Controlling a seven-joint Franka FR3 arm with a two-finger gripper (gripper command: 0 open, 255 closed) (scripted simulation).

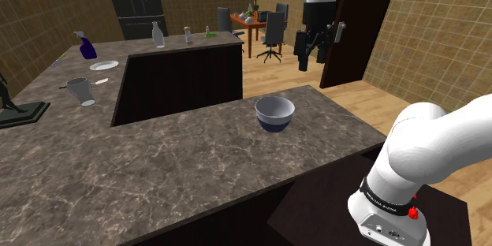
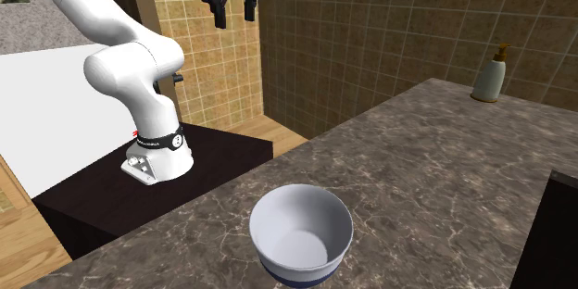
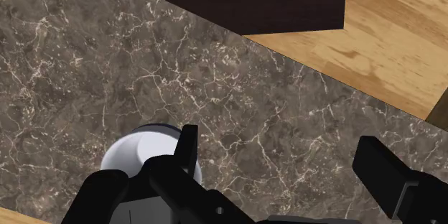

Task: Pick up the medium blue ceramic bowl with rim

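Bowl (image 1: 274, 113) upright on countertop (image 1: 158, 165); arm band (image 1: 384, 202) lettering illegible.

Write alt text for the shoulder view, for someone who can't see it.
A white bowl with a dark blue base sits near the edge of a dark marbled counter. The black gripper hangs open well above it, holding nothing. A blue spray bottle and a white plate stand on the counter's far side, at the view's left.

One bowl (image 1: 274, 113), one plate (image 1: 104, 65) (white)
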